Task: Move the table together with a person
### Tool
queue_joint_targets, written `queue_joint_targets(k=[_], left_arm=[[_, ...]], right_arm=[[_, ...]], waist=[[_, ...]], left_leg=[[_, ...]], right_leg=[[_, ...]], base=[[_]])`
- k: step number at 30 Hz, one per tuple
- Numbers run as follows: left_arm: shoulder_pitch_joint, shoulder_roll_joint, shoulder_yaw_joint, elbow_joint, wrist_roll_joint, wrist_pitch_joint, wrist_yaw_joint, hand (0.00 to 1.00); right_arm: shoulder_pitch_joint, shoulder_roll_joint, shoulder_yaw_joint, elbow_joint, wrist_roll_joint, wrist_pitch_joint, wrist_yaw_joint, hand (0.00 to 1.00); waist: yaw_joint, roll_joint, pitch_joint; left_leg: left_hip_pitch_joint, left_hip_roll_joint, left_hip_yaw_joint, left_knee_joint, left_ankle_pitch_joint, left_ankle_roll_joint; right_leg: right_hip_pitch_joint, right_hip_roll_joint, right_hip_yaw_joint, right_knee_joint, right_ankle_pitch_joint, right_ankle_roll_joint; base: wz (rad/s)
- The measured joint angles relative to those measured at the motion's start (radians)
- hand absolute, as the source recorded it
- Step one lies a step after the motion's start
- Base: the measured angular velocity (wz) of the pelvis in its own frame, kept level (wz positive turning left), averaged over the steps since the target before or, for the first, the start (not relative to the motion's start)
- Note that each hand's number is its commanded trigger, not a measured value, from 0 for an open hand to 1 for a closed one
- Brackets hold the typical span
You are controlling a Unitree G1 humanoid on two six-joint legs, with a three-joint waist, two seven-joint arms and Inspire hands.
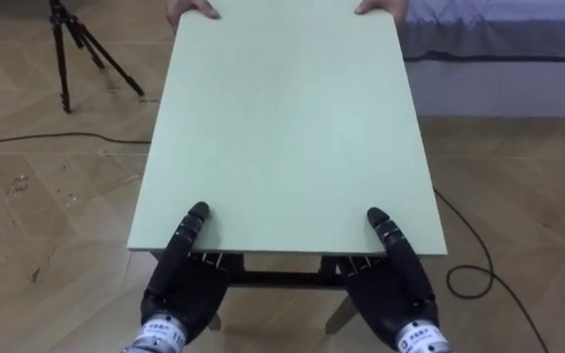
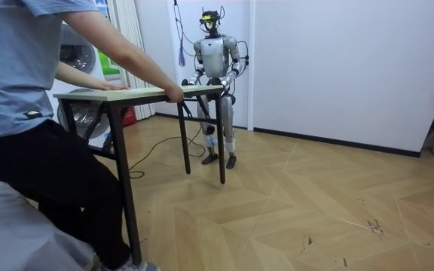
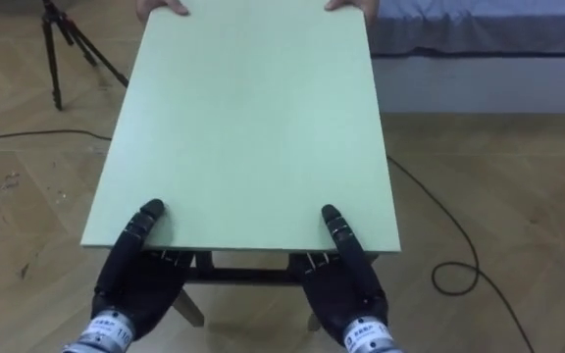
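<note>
The table (image 1: pixel 282 127), a long one with a pale green top and dark legs, stands between the robot and a person (image 2: pixel 21 90). Its near short edge is just in front of the robot. The left hand (image 1: pixel 179 294) is at the left corner of this edge and the right hand (image 1: pixel 395 294) at the right corner. Each thumb lies flat on the green top, and the rest of each hand goes under the edge. Because the fingers are hidden below the board, I cannot tell if they are closed on it or straight.

At the far short edge the person's two hands (image 1: pixel 192 10) hold the table, one at each corner. In the room view the person wears a blue shirt and dark trousers and leans over that end. The robot stands upright at the other end, close to a white wall (image 2: pixel 337 60).

The wooden floor (image 1: pixel 47 196) has a herringbone pattern. A bed (image 1: pixel 498 59) with a grey-blue cover and a white base is beside the far right corner of the table. A black tripod (image 1: pixel 67 49) stands on the floor to the far left. A dark cable (image 1: pixel 479 265) lies in a loop on the floor to the right of the table.
</note>
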Motion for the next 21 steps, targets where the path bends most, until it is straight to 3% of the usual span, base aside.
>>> queue_joint_targets(k=[5,14,19,21], left_arm=[[0.019,0.008,-0.034,-0.017,0.002,-0.062,-0.031,1.00],[0.059,0.002,-0.085,-0.020,-0.011,-0.122,-0.066,1.00],[0.070,0.003,-0.101,-0.014,-0.021,-0.140,-0.078,1.00],[0.073,0.003,-0.106,-0.004,-0.021,-0.144,-0.079,1.00]], right_arm=[[0.004,-0.003,0.029,0.000,0.005,-0.041,0.043,1.00],[0.020,-0.004,0.073,0.012,-0.019,-0.124,0.113,1.00],[0.022,-0.014,0.073,0.027,-0.014,-0.125,0.144,1.00],[0.024,-0.016,0.073,0.041,-0.010,-0.124,0.153,1.00]], waist=[[0.000,-0.014,-0.0056],[0.000,-0.019,-0.0029],[0.008,-0.029,-0.0016],[0.034,-0.028,-0.0014]], left_leg=[[-0.031,0.001,0.000,0.008,0.000,0.000],[-0.035,0.005,-0.013,0.007,0.000,0.000],[-0.085,0.013,-0.019,0.105,0.000,-0.001],[-0.103,0.021,-0.034,0.165,0.000,-0.001]], right_leg=[[-0.035,-0.001,0.001,0.004,0.001,-0.001],[-0.025,0.005,-0.007,-0.001,0.001,-0.001],[-0.041,0.003,-0.035,0.019,-0.003,-0.007],[-0.044,0.005,-0.039,0.037,-0.005,-0.012]], base=[[0.00],[0.04],[0.01],[-0.22]])
